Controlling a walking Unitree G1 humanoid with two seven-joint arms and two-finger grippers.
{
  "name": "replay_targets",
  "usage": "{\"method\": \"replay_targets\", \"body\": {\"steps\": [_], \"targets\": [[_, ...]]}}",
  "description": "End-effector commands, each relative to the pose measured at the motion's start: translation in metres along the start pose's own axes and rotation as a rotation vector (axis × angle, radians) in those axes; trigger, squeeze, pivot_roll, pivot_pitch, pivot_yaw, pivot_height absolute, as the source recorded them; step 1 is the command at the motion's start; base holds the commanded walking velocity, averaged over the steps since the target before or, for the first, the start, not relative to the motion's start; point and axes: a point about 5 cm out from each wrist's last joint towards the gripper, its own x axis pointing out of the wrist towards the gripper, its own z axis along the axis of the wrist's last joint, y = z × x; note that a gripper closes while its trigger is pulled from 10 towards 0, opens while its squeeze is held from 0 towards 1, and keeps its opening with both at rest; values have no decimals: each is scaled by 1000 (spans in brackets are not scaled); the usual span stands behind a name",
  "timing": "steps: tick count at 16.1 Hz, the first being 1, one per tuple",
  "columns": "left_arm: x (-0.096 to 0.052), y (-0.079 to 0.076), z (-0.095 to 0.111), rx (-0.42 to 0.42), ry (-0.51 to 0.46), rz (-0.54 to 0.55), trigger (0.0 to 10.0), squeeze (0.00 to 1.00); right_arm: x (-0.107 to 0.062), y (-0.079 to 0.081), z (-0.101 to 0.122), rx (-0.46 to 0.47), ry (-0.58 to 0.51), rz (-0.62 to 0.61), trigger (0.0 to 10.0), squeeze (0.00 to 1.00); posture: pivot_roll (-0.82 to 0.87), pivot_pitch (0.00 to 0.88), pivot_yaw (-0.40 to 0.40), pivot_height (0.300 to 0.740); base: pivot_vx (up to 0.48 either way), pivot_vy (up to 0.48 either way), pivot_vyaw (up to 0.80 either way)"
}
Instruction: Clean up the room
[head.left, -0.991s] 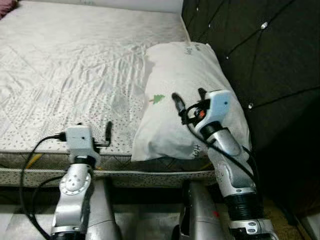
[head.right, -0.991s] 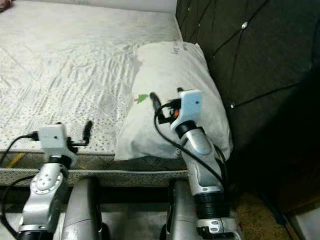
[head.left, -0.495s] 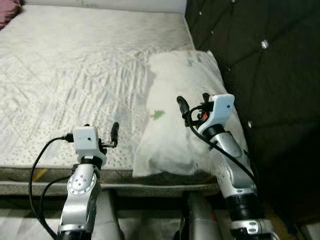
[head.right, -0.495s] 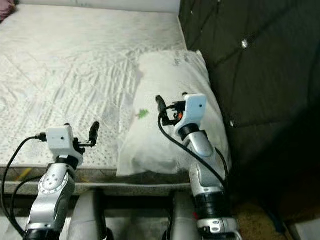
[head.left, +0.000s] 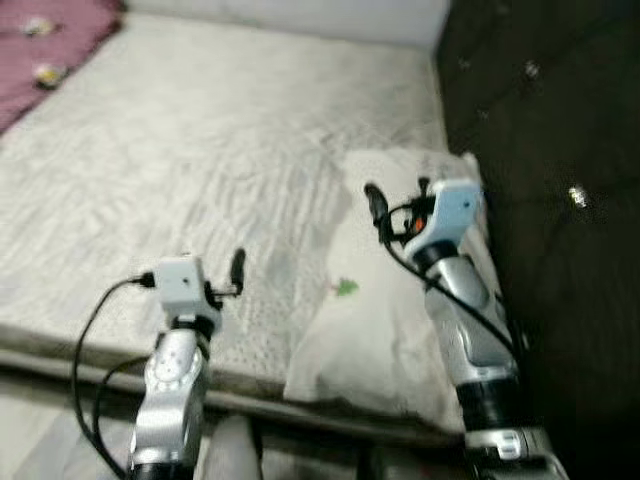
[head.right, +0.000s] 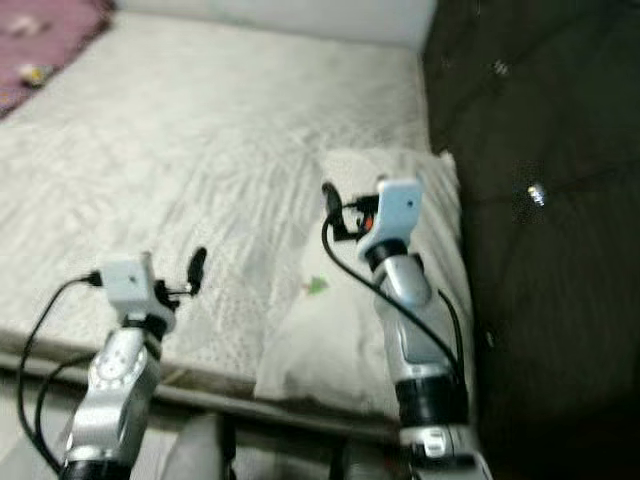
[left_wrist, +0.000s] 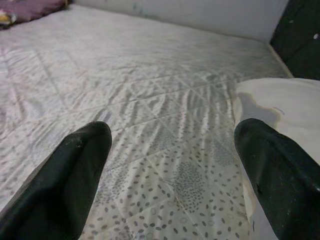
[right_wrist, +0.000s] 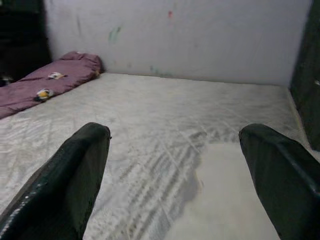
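Right gripper (head.left: 398, 197) hovers open over the pillow (head.left: 385, 330); left gripper (left_wrist: 170, 165), open too, hangs above the mattress (head.left: 200, 170) at eight o'clock.

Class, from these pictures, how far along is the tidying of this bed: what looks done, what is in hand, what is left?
Looks done: the white pillow lies on the mattress beside the dark headboard. In hand: nothing; the left pincer is open over the mattress edge, and the right pincer is open above the pillow. Left, probably: the purple bedding bunched at the far corner, untouched.
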Motion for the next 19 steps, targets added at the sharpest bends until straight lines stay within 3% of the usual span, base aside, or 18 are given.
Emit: {"method": "replay_targets", "body": {"steps": [1, 3, 4, 6, 12, 15, 19], "targets": [[-2, -5, -8, -5, 44, -31, 10000, 0, -3, -5, -2, 0, 6, -30, 10000, 0, 2, 0, -41, 733, 0, 0, 0], [-1, -5, -11, -25, 79, -23, 10000, 0, -3, -5, -2, -4, 4, -32, 10000, 0, 0, 0, -39, 740, 0, 0, 0], [-2, -7, -9, -76, 75, -77, 10000, 0, -4, -6, -4, -19, 14, -40, 10000, 0, 0, 0, -39, 740, 0, 0, 0], [-4, -8, -9, -90, 71, -99, 10000, 0, -5, -8, -7, -28, 28, -48, 10000, 0, 1, 0, -42, 740, 0, 0, 0], [-4, -2, -9, -56, 58, -31, 10000, 0, -8, -14, -17, -106, 87, -112, 10000, 0, 2, 0, -46, 740, 0, 0, 0], [-4, -1, -8, -42, 65, -40, 10000, 0, -11, -10, -19, -90, 90, -78, 10000, 0, -3, 0, -43, 740, 0, 0, 0], [-4, -1, -11, -33, 79, -29, 10000, 0, -15, -16, -32, -80, 156, -111, 10000, 0, -5, 0, -44, 740, 0, 0, 0]]}}
